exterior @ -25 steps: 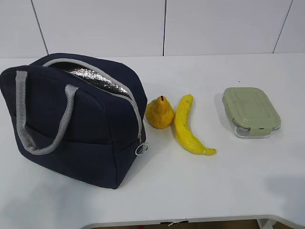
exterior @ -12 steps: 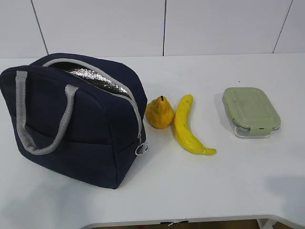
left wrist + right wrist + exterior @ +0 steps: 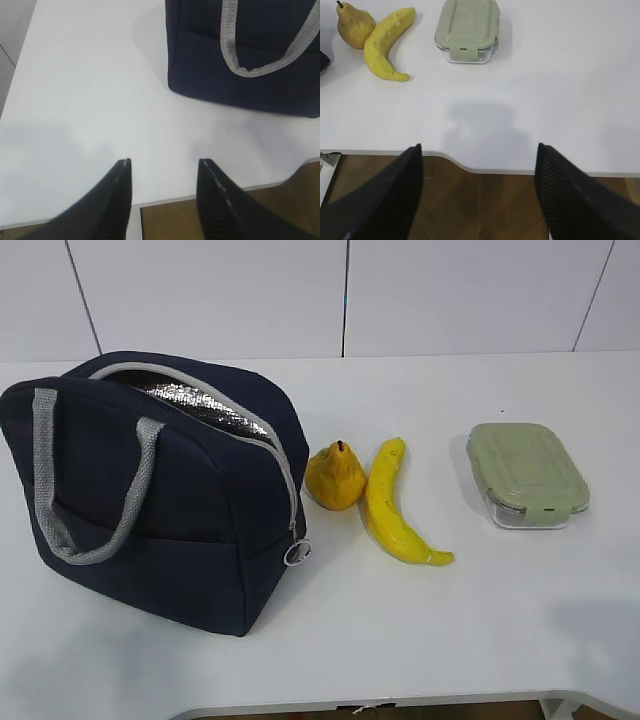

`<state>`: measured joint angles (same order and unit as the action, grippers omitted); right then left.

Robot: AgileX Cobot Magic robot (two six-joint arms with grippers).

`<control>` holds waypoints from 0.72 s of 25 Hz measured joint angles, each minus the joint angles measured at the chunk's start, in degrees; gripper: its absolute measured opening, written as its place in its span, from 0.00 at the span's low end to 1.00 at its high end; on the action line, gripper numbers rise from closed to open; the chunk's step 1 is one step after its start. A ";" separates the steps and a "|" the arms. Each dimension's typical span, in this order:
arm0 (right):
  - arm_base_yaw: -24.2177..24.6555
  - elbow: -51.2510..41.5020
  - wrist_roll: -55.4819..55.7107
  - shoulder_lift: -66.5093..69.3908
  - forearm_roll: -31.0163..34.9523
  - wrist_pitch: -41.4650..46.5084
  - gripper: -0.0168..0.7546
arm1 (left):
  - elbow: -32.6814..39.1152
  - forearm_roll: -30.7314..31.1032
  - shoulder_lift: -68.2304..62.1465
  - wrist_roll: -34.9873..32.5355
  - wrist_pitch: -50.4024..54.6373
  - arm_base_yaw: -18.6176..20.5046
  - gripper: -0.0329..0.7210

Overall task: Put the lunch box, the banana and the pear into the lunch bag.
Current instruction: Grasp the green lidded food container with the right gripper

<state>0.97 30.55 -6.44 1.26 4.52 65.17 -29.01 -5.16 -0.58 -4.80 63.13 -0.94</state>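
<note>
The navy lunch bag (image 3: 160, 490) stands at the left of the table, unzipped, its silver lining showing. To its right, the yellow-orange pear (image 3: 335, 477) touches the curved banana (image 3: 392, 508). Further right sits the lunch box (image 3: 526, 473) with its sage-green lid. No gripper shows in the exterior view. In the left wrist view my left gripper (image 3: 164, 162) hangs open and empty over the table's front edge, short of the bag (image 3: 250, 55). My right gripper (image 3: 478, 146) is wide open and empty near the front edge, well short of the lunch box (image 3: 467, 29), banana (image 3: 384, 44) and pear (image 3: 354, 26).
The white table (image 3: 480, 620) has a notched front edge (image 3: 470, 167) with wooden floor below it. A white panelled wall runs behind the table. A grey webbing handle (image 3: 260, 65) hangs down the bag's near side.
The objects and the bag have not moved in the exterior view. No arm shows in the earlier frames.
</note>
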 joint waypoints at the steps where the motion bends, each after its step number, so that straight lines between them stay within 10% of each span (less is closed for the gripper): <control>1: 0.00 0.68 0.00 1.28 0.26 0.00 0.76 | 0.00 0.00 0.00 0.00 0.00 0.00 0.45; 18: 0.00 21.23 -0.89 34.99 2.67 -1.48 0.77 | 0.00 0.00 0.00 0.00 0.00 0.00 0.45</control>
<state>0.97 51.78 -7.33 36.25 7.19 63.69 -29.01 -5.16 -0.58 -4.80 63.13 -0.94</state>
